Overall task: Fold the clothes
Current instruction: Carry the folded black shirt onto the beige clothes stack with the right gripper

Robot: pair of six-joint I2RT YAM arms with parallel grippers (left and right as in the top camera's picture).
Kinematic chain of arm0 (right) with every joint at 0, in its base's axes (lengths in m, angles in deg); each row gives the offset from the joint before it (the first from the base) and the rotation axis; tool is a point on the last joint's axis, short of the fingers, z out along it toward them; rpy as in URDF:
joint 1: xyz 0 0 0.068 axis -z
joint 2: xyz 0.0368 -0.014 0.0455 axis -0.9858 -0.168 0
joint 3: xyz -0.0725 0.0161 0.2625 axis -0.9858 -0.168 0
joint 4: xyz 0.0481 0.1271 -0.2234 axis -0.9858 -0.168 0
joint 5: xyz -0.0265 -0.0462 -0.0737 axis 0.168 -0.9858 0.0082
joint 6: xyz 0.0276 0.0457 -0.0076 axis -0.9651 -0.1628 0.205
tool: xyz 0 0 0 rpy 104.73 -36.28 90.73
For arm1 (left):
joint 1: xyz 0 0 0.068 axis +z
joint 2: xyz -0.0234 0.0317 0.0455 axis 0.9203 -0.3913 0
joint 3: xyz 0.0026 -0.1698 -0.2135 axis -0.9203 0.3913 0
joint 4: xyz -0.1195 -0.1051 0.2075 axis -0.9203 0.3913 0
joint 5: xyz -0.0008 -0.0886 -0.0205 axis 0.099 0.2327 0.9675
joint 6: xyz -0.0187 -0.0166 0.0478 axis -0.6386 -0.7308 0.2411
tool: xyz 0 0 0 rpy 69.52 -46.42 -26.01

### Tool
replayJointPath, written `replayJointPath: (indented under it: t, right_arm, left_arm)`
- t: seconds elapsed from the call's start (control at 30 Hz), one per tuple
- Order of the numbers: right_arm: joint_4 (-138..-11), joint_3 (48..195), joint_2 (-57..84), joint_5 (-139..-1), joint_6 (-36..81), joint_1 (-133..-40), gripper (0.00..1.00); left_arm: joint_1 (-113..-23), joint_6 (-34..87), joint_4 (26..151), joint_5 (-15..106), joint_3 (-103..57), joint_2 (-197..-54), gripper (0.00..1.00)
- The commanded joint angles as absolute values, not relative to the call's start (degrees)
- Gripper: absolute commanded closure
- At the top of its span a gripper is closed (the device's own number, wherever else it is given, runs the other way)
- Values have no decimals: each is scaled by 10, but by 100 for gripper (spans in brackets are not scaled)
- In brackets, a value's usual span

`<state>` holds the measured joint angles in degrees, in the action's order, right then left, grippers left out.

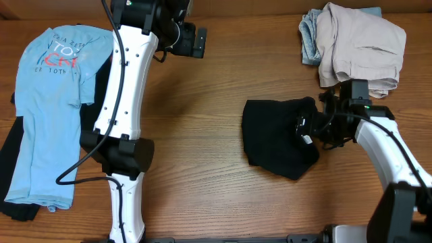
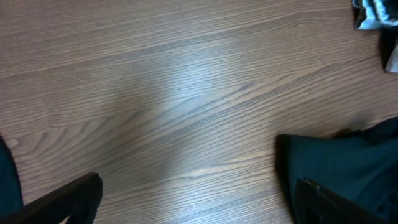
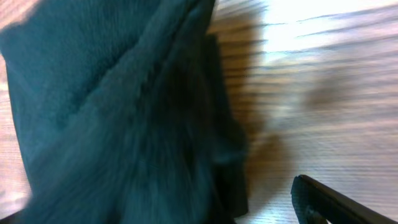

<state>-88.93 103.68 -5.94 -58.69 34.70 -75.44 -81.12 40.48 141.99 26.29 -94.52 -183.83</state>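
Note:
A black garment [image 1: 275,138] lies folded into a small bundle right of the table's middle. My right gripper [image 1: 305,128] is at its right edge. In the right wrist view the black cloth [image 3: 118,112] fills the left side. Only one finger of the right gripper [image 3: 199,211] shows, far to the right, so the jaws are open; the other finger is hidden by cloth. My left gripper [image 1: 196,42] hovers at the far middle, open and empty [image 2: 199,208] above bare wood. A light blue lettered T-shirt [image 1: 50,101] lies flat at the left on a black garment [image 1: 15,155].
A pile of beige clothes [image 1: 361,44] over blue-grey clothes [image 1: 309,34] sits at the far right corner. The left wrist view shows the black bundle [image 2: 354,165] at the right and a scrap of striped cloth [image 2: 373,15] at the top right.

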Motion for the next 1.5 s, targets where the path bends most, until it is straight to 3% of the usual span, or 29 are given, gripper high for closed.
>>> replayJointPath:
  t: [0.0,0.13,0.23,0.3,0.5,0.6,0.83,1.1,1.47]
  right_arm:
    - [-871,1030,-91,-541,399,-754,0]
    - [-847,1030,-142,-535,404,-761,0]
    - [-839,1030,-183,-487,430,-769,7]
    - [-834,1030,-201,-460,437,-776,20]
    - [-802,1030,-208,-386,435,-784,80]
    - [-788,1038,-208,-339,434,-782,96]
    - [-798,1135,-179,-262,371,-759,96]
    - [-769,1315,-144,-274,221,-728,96]
    - [-489,1355,-151,-446,-41,-667,96]
  left_arm:
    - [-813,416,1421,260,-942,-1848,0]
    - [-813,416,1421,260,-942,-1848,0]
    - [-813,416,1421,259,-942,-1848,0]
    - [-813,416,1422,259,-942,-1848,0]
    - [-813,416,1422,259,-942,-1848,0]
    - [-813,416,1421,259,-942,-1848,0]
    - [-812,416,1416,259,-942,-1848,0]
    - [-812,416,1414,259,-942,-1848,0]
    - [-812,416,1412,259,-942,-1848,0]
